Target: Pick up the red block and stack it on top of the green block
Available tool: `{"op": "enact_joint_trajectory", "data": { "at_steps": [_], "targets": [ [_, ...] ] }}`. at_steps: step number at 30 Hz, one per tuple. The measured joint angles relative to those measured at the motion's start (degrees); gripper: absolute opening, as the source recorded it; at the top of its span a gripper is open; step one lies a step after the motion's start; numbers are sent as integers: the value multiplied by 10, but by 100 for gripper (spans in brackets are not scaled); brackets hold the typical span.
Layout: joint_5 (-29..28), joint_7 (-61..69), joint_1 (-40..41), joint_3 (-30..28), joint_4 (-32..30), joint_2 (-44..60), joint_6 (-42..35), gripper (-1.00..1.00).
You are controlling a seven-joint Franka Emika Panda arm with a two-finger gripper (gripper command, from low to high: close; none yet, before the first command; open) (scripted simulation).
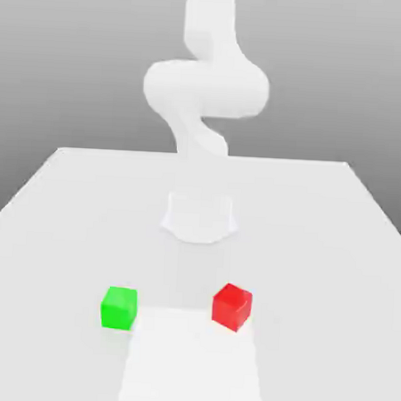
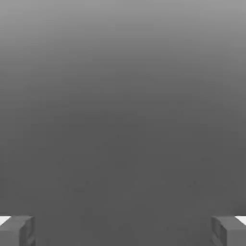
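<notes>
Currently gripper [image 2: 123,230] wide open, holding nothing, touching nothing

The exterior view stands off, raised, facing the arm [image 1: 205,88] across the table [image 1: 63,205]. The hand view looks out past its own fingertips [image 2: 17,230] at blank grey.
</notes>
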State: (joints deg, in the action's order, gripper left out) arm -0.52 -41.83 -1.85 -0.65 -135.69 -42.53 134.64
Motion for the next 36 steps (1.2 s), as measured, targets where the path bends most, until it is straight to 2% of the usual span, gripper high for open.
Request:
{"op": "enact_joint_trajectory", "data": {
  "at_steps": [16, 19, 23, 24, 31, 36],
  "targets": [
    [-22, 349, -135, -56, -308, 287, 236, 0],
    [-1, 409, -152, -51, -329, 403, 326, 0],
    [35, 442, -126, -15, -322, 497, 405, 0],
    [39, 444, -121, -9, -319, 515, 420, -100],
    [37, 444, -117, -5, -319, 518, 421, -100],
    [8, 423, -117, -14, -332, 428, 345, -100]
  ]
}}
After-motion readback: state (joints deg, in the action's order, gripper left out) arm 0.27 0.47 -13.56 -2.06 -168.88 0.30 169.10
